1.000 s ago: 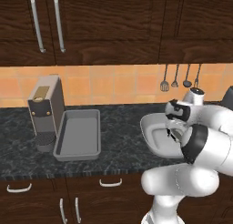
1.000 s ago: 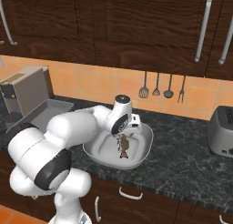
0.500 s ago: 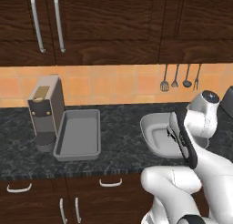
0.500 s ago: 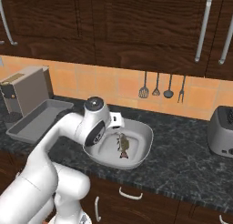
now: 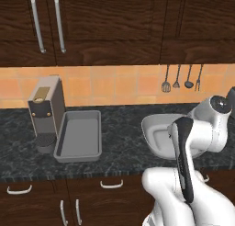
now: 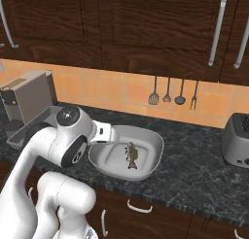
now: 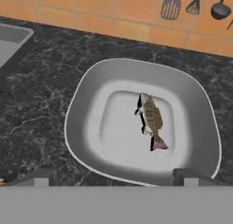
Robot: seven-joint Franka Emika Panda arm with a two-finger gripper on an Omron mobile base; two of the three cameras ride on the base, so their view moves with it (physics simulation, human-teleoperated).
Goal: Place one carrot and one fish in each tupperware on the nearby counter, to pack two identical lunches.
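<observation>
while the pincer stands wide open and empty, a fish lies just ahead of it in the rounded bowl, with the long tray off to one side.

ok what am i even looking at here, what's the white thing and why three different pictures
The white thing is a robot arm in a computer-rendered kitchen. Two pictures come from cameras on its base, looking over it from the left and the right. The third comes from a camera on its hand, looking down past the end effector, which is open and holds nothing. On the dark counter sit a rounded bowl with one fish in it, a long tray with nothing showing in it, a coffee machine and a toaster. Utensils hang on the orange tiled wall.
</observation>
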